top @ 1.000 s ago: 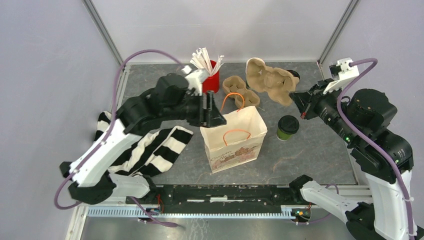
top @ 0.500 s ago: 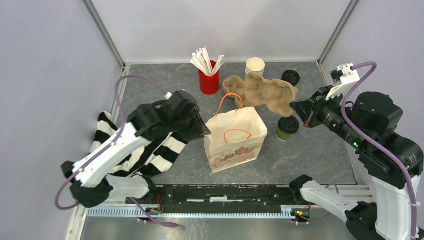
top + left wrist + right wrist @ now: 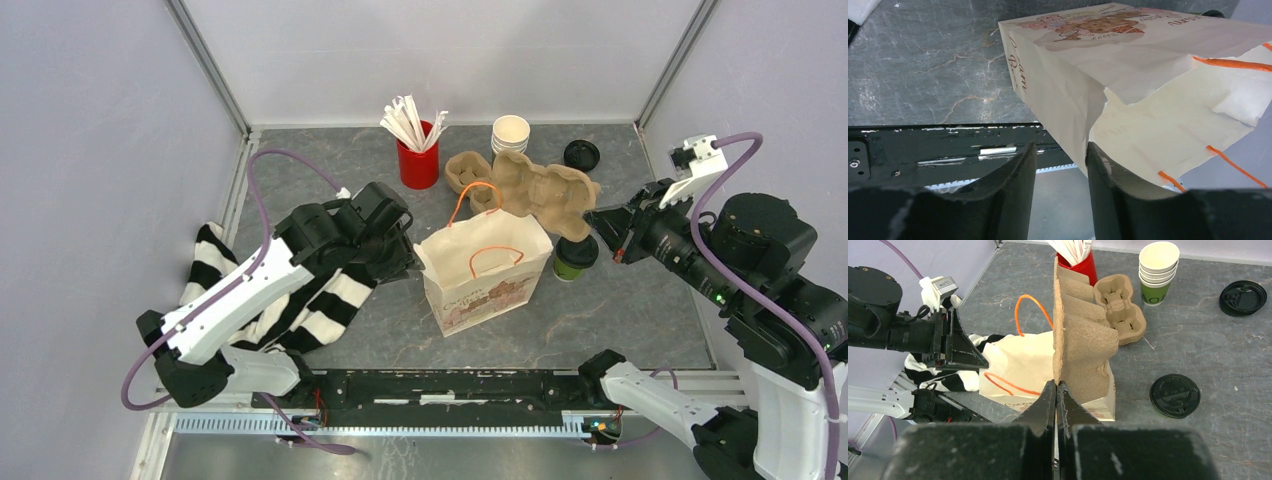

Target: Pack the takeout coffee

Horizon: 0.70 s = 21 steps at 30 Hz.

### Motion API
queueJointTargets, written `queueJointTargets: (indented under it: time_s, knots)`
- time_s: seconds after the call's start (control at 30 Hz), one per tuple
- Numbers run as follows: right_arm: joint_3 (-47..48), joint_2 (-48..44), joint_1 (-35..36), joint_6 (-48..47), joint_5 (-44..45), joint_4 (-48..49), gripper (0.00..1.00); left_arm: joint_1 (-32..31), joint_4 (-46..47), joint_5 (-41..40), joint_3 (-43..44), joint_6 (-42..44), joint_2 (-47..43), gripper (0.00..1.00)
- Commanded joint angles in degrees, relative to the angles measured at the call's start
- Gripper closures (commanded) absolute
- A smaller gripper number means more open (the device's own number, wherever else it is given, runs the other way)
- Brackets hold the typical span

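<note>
The takeout coffee (image 3: 573, 256), a green cup with a black lid (image 3: 1175, 395), stands on the table just right of the cream paper bag (image 3: 487, 277). My right gripper (image 3: 603, 222) is shut on the edge of a brown pulp cup carrier (image 3: 545, 190), which hangs tilted above the bag's back right corner and partly hides the coffee from above. In the right wrist view the fingers (image 3: 1056, 382) pinch the carrier (image 3: 1080, 345) on edge. My left gripper (image 3: 410, 262) stands open at the bag's left corner. The bag's edge (image 3: 1073, 115) lies against its right finger (image 3: 1103, 172).
At the back stand a red cup of white sticks (image 3: 420, 160), a stack of lidless green cups (image 3: 510, 133), a lone black lid (image 3: 581, 154) and a second pulp carrier (image 3: 468, 172). A black-and-white striped cloth (image 3: 300, 300) lies under the left arm.
The left gripper dropped from above the bag to its left corner, and the bag slid to the right and turned. The right gripper brought the carrier forward, over the bag.
</note>
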Motion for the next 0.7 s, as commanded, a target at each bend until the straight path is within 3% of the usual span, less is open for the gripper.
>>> queueJointTargets:
  time_s: [0.0,0.17,0.3,0.37,0.53,0.67]
  knots:
    - [0.32,-0.29,-0.12,0.89,-1.33,1.09,1.0,0.15,6.02,-1.02,-4.54,-4.09,-4.79,0.47]
    - [-0.01,-0.24,-0.1,0.45,-1.9,0.84,1.0,0.23,13.83,1.39,-5.21,-4.29,-2.05,0.43]
    - [-0.48,-1.05,-0.1,0.16,-1.74,0.18,1.0,0.4,15.65,1.0,-2.04,0.12,1.46,0.45]
    - [0.41,-1.09,-0.09,0.0,-1.15,-0.96,1.0,0.57,15.67,0.2,-0.9,2.62,2.33,0.53]
    - [4.88,-0.73,-0.12,-0.48,0.87,-4.08,1.0,1.8,15.6,-4.93,0.09,8.33,1.5,0.83]
    - [6.03,-2.29,0.03,-1.04,3.34,-5.11,1.0,3.35,19.42,-5.79,-0.1,16.21,-0.2,0.95]
